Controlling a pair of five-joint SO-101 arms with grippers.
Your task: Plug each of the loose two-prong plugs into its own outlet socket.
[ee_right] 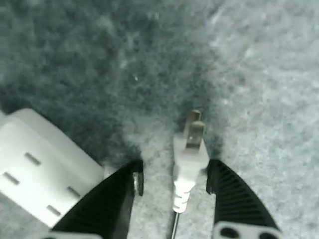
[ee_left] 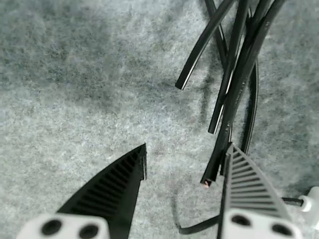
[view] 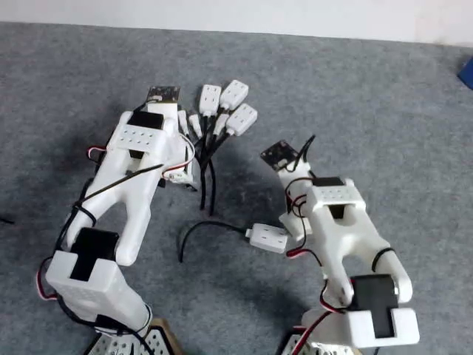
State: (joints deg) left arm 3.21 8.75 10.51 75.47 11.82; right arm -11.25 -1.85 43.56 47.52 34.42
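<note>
four white sockets counted from above: three sockets (view: 233,95) fanned out at the far end of a bundle of black cords (view: 205,166), a fourth socket (view: 266,238) lying apart, just beside the right arm (view: 336,214), with its own cord curling away. a few small plugs (view: 195,123) loose at the head of the bundle, close to the three sockets, seemingly none pushed in, though too small to be sure

right gripper (ee_right: 174,175) low over the grey carpet (ee_right: 259,74), fingers released and spread to either side of one white two-prong plug (ee_right: 190,149), not yet closed on it; prongs pointing away from the wrist, fourth socket just beside one finger, slots visible and unfilled

left gripper (ee_left: 184,169) likewise spread wide, holding nothing, hovering over the cut ends of the black cords, one cord end touching or nearly touching the pale finger (ee_left: 244,184); cannot tell which

judged progress: hardly begun, nothing seated in any socket as far as visible. left to do: close on the two-prong plug between the right fingers, line the prongs up with the nearby slots, press home, then repeat for the plugs by the far cluster. likely snag: stiff cords dragging a plug askew at the moment of pushing in
</note>
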